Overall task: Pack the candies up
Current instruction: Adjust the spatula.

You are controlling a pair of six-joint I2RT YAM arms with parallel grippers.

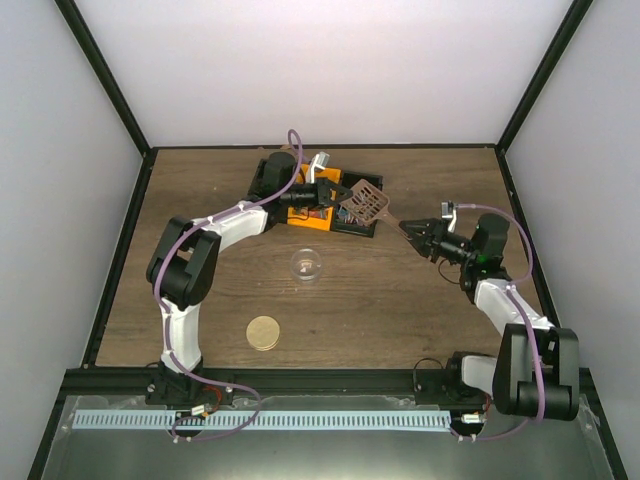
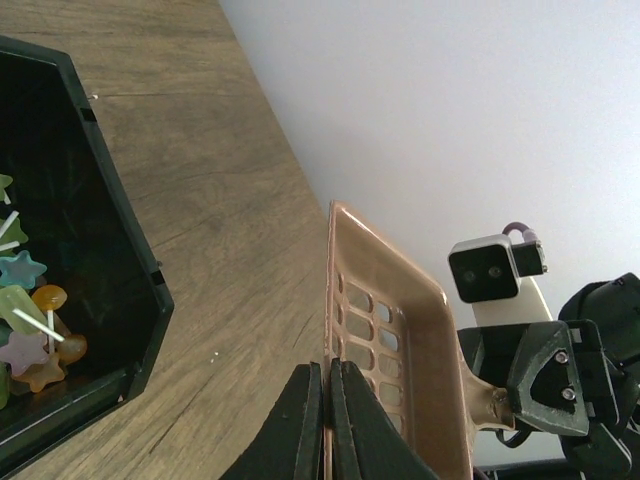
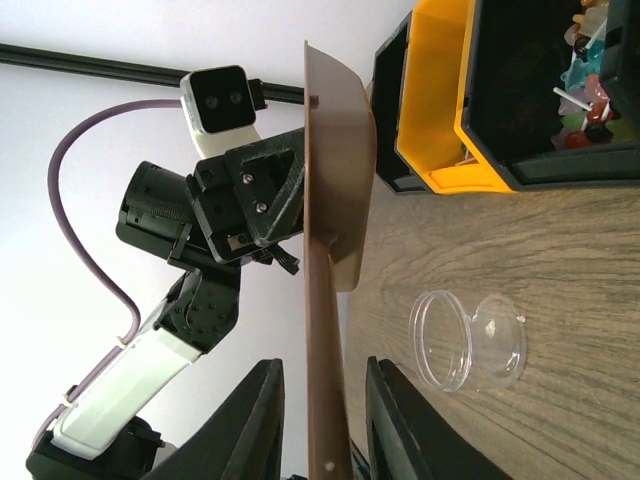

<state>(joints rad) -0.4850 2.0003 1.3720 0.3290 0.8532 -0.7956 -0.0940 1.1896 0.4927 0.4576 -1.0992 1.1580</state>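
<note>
your left gripper (image 1: 335, 195) held a slotted scoop (image 1: 367, 203) just beside the candy bin.
its fingers were clenched on the scoop's rim, keeping it off the table, probably so your right gripper (image 3: 325, 400), fingers parted either side of the handle, could take it. the candies (image 2: 25, 320) lay in the black bin (image 2: 90, 280). bare table lay around the clear jar (image 1: 306, 265).

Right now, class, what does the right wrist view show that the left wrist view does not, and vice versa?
Right wrist only: the clear round container, the orange bin and the left arm's wrist camera. Left wrist only: the right arm's wrist camera. Both: the brown scoop, the black bin and the candies in it.
</note>
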